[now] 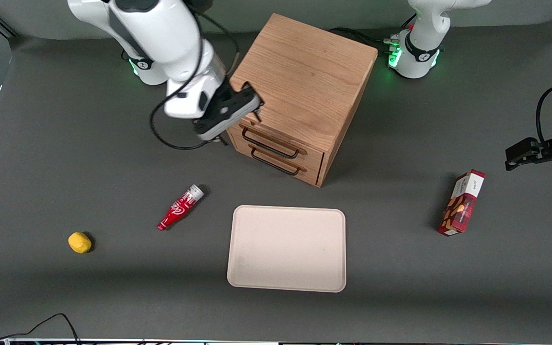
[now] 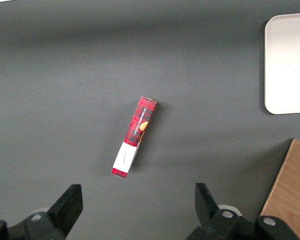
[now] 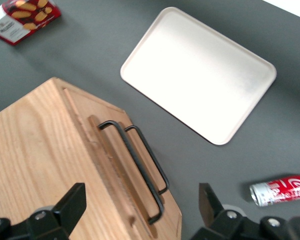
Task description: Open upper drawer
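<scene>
Upper drawer (image 1: 276, 140) is sitting shut in the front of the wooden cabinet (image 1: 304, 76), its face flush with the twin drawer (image 1: 281, 160) just below it, and I am seeing both thin black handles lying close against the wood. From the wrist camera I am looking down over the cabinet's top edge at the upper handle (image 3: 135, 170) with the lower handle (image 3: 149, 155) running alongside it. My gripper (image 1: 237, 125) is hovering at the cabinet's front upper corner, toward the working arm's end, just above and beside the drawer's handle and not touching it. Its fingers (image 3: 65, 207) are standing spread wide, with nothing between them. A cream tray (image 1: 286, 282) is lying flat on the grey table (image 1: 65, 143), nearer to the front camera than the cabinet. A small red bottle (image 1: 180, 207) is lying on its side near the tray, toward the working arm's end, and a yellow lump (image 1: 79, 242) is resting farther out the same way. A red snack box (image 1: 462, 202) is sitting toward the parked arm's end of the table, well apart from the cabinet.
</scene>
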Robot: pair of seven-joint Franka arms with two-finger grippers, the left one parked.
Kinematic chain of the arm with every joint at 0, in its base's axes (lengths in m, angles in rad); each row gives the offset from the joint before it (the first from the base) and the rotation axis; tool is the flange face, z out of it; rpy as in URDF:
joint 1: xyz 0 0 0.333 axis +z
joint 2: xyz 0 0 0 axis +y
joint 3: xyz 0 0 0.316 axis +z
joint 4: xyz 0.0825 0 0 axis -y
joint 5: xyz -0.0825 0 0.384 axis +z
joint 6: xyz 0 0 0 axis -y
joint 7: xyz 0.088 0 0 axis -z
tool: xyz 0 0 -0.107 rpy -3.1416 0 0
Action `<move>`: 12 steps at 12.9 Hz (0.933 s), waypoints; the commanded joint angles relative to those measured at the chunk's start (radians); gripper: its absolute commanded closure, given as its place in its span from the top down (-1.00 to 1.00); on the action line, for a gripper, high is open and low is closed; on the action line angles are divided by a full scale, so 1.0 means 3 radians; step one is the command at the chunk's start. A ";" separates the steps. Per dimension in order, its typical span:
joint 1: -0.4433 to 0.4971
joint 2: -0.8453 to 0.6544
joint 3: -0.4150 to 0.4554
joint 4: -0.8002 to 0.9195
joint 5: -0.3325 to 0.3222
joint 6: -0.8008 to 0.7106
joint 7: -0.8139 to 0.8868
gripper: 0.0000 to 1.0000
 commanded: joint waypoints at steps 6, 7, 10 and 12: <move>0.0035 0.0610 0.0014 0.0044 -0.0079 0.0046 -0.1600 1.00; 0.0040 0.0672 0.0014 0.0044 -0.0079 0.0046 -0.1728 1.00; 0.0035 0.0754 0.0019 -0.0028 -0.0074 0.0056 -0.1888 1.00; 0.0030 0.0836 0.0014 -0.0028 -0.0074 0.0072 -0.1919 1.00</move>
